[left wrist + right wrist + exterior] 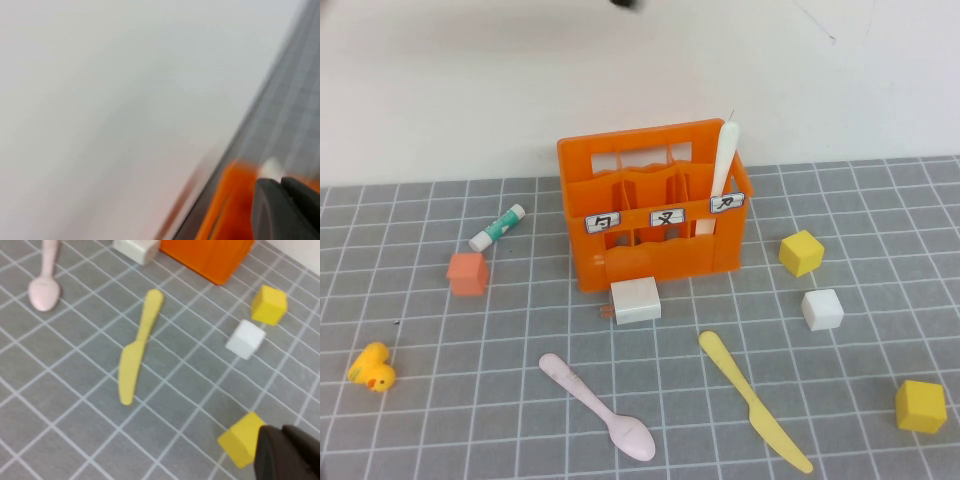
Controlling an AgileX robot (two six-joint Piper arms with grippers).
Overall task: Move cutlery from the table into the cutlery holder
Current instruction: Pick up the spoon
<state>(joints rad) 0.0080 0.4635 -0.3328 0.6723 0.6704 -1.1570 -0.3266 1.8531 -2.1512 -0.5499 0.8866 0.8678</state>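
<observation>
Dark fingers of the left gripper [287, 207] show in its own wrist view, a dark mass at the frame's edge with a thin seam down it, and whether they are apart or closed I cannot tell; nothing is seen in their hold. Just past them lies a blur of the orange holder [227, 200] with a white tip [271, 167] beside it, most likely the white knife (too smeared to be sure). Of the right gripper [290, 452] only a dark edge shows, its opening also beyond telling, with a yellow cube [242, 439] on the table well below its tip. Farther from those fingers lie the yellow knife [136, 345], flat on the table [65, 440], and beyond it the pink spoon [45, 287]. From above, a dark blurred gripper tip appears at the top edge. The holder [655, 205] stands upright with the white knife [724, 160] upright in its right-hand compartment. Spoon [600, 405] and yellow knife [752, 400] lie in front of it, apart. A white block [636, 299] touches the holder's front; a tube [497, 227], orange cube [466, 273] and duck [373, 367] sit to its left.
</observation>
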